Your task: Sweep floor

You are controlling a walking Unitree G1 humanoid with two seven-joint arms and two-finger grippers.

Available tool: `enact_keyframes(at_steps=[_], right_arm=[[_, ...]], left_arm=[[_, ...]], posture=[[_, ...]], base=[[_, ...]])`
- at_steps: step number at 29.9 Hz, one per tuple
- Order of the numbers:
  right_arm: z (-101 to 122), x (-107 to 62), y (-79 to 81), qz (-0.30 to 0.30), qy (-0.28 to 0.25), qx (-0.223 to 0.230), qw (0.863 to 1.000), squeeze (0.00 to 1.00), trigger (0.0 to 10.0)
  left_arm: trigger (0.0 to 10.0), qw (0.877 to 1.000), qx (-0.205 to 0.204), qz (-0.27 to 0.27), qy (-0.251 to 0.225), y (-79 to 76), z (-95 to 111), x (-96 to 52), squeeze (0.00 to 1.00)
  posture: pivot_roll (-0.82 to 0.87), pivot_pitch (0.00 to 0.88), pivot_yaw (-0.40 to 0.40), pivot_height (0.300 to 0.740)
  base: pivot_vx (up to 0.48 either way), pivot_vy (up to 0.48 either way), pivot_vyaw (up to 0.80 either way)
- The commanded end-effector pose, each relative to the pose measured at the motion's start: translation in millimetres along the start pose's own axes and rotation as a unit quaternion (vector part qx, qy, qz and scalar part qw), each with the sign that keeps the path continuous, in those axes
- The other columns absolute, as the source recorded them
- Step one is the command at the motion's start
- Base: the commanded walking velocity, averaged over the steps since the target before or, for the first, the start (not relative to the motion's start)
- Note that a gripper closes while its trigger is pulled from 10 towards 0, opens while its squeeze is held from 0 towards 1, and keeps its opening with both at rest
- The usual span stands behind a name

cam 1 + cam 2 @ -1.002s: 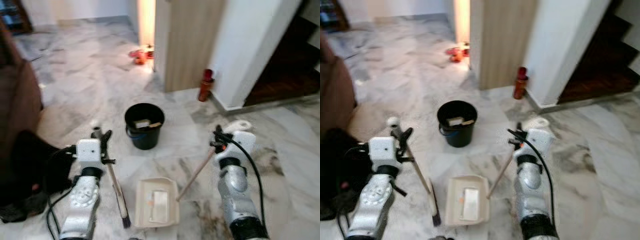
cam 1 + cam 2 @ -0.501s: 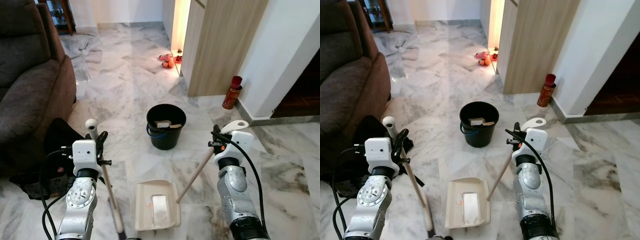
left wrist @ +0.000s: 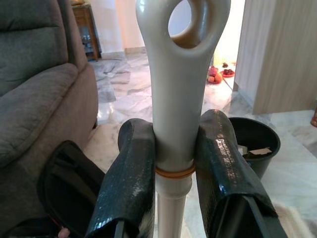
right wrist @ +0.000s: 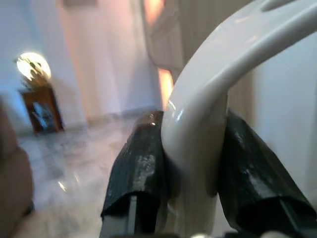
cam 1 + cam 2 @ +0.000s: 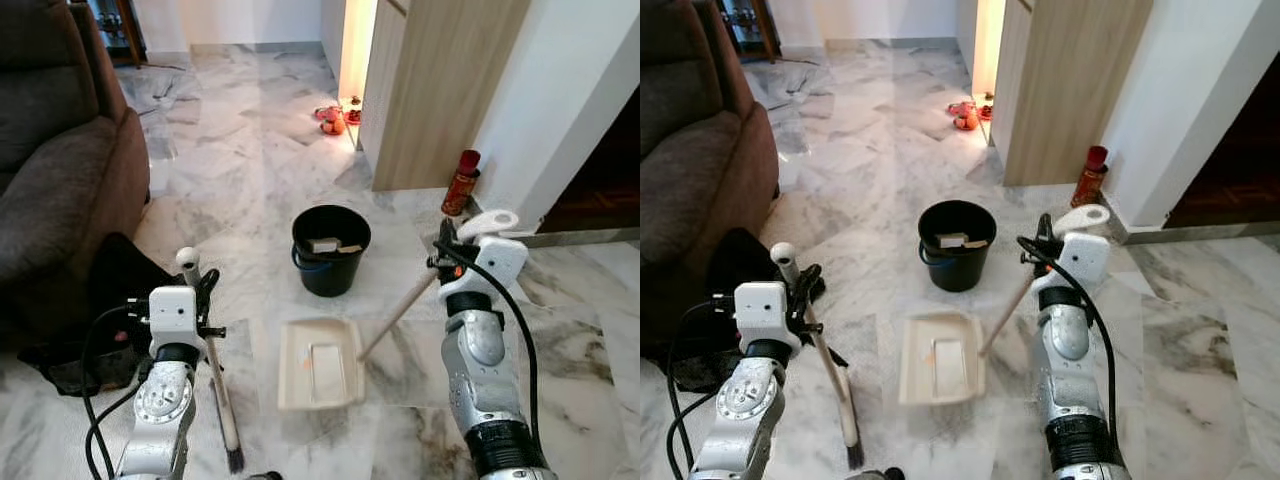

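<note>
left tool [image 3: 173,163] is clamped on the broom [image 5: 222,395] handle; bristles rest on the floor [image 5: 250,180]. right tool [image 4: 190,163] grips the dustpan [image 5: 318,363] handle, pan before the bucket [image 5: 331,250]. bucket contents unclear; no legible writing.

No readable text, no labels or brand marks, no numbers (red can's print too small)
</note>
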State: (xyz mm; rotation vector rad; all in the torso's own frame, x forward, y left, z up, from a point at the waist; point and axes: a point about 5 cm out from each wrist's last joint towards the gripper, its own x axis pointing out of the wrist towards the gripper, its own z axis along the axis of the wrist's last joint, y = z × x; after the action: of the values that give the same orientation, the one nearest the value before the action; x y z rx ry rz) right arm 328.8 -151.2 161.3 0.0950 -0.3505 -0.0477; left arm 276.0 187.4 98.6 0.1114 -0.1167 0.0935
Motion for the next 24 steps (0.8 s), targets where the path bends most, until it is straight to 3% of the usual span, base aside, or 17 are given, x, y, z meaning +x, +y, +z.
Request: enact_keyframes(at_steps=[1, 7, 15, 24], right_arm=[[43, 15.7, 10.5, 0.008, -0.088, 0.018, 0.996, 0.00, 10.0], [73, 24.5, 15.2, 0.002, -0.138, 0.033, 0.990, 0.00, 10.0], [82, 24.4, 14.7, -0.003, -0.147, 0.038, 0.988, 0.00, 10.0], [86, 24.6, 15.6, -0.002, -0.147, 0.041, 0.988, 0.00, 10.0]], left_arm=[[10.0, 1.000, 0.007, -0.005, -0.026, -1.6, 12, 1.2, 0.00], [10.0, 1.000, 0.009, -0.004, -0.025, -0.1, 12, -1.6, 0.00], [10.0, 1.000, 0.013, 0.001, -0.021, 4.4, 11, -7.3, 0.00], [10.0, 0.999, 0.026, 0.006, -0.025, 7.0, 12, -10.5, 0.00]], posture=[[0.12, 0.058, -0.020, 0.740], [0.13, 0.062, -0.018, 0.740], [0.13, 0.067, -0.018, 0.740], [0.14, 0.067, -0.018, 0.740]], base=[[0.000, 0.000, 0.00], [0.000, 0.000, 0.00], [0.000, 0.000, 0.00], [0.333, 0.000, 0.00]])
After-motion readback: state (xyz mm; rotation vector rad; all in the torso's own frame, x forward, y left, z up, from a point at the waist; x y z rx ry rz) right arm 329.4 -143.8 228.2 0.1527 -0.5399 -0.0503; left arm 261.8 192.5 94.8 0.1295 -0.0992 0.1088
